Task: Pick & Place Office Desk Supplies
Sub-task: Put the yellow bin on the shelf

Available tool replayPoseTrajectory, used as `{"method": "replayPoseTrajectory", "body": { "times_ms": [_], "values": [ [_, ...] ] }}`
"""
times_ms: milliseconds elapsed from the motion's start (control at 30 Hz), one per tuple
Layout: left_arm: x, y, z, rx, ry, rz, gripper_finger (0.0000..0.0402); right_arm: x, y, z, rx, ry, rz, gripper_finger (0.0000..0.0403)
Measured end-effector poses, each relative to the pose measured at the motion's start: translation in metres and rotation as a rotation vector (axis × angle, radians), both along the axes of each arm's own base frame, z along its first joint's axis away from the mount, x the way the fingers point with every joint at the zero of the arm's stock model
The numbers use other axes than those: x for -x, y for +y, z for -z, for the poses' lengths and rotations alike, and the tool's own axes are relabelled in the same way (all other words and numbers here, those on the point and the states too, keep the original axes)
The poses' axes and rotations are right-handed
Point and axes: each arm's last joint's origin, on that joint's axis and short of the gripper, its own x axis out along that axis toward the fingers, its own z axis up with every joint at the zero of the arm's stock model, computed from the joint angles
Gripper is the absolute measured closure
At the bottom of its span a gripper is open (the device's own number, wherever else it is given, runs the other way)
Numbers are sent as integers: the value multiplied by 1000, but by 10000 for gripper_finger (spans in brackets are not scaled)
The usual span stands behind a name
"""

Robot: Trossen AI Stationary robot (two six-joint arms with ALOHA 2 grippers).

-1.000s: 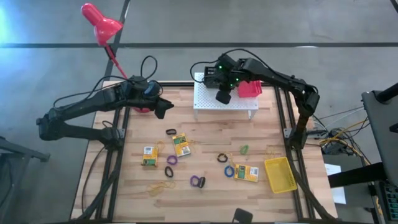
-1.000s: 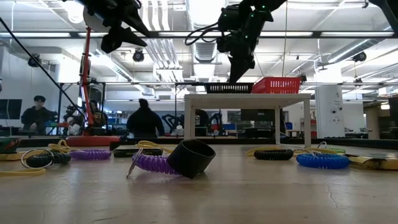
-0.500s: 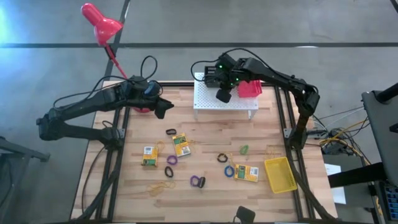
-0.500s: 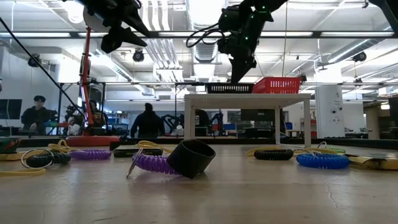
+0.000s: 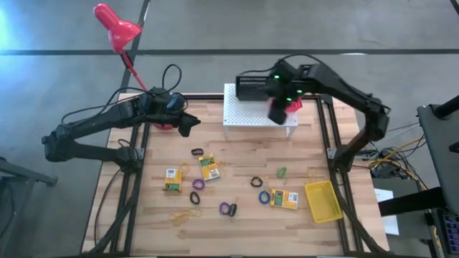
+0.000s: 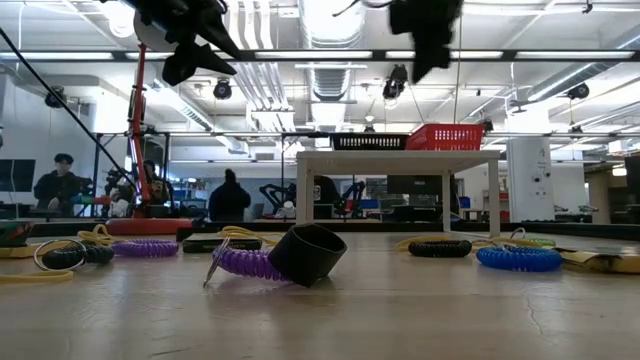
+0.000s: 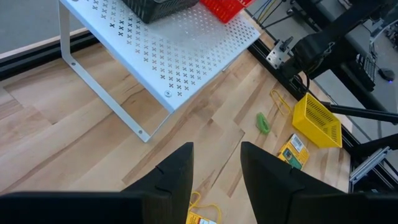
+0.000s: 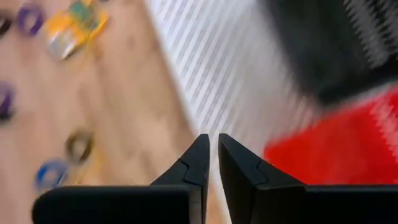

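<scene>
**Black tray set on the white stand; right arm swings clear**

Black mesh, the tray now sits alone on the white perforated stand, next to the red tray, with nothing gripping it. Half a second ago the right claw hung at the tray's near edge; it has since shifted toward the red tray and lifted well above the stand, its two fingers nearly together and empty. That reads as a finished placement: two trays are up on the stand and the arm is free for the next item.

The yellow tray lies on the wooden surface near its right edge. Around it, spread over the surface, are yellow-green card boxes, purple rings, a blue ring and thin yellow rubber bands.

The left claw has not moved; it hovers part-open and empty over the surface's far left, beside the red desk lamp.
</scene>
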Motion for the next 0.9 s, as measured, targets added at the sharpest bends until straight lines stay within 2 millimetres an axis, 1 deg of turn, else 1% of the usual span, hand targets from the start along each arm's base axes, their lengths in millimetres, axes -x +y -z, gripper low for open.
{"method": "replayPoseTrajectory", "body": {
  "times_ms": [67,133,200,267,400,533,700,900],
  "values": [
    [0,0,0,0,0,0,264,18,5,1,-60,39,-28,371],
    [0,0,0,0,0,0,264,31,8,6,-76,59,-32,371],
    [0,0,0,0,0,0,264,40,8,15,-73,58,-24,371],
    [0,0,0,0,0,0,264,43,6,27,-63,49,-19,371],
    [0,0,0,0,0,0,264,40,1,53,-38,11,17,371],
    [0,0,0,0,0,0,264,32,-6,69,6,-50,66,371],
    [0,0,0,0,0,0,264,27,-11,77,59,-23,118,371],
    [0,0,0,0,0,0,264,28,-13,77,107,-4,140,371]
  ]
}}
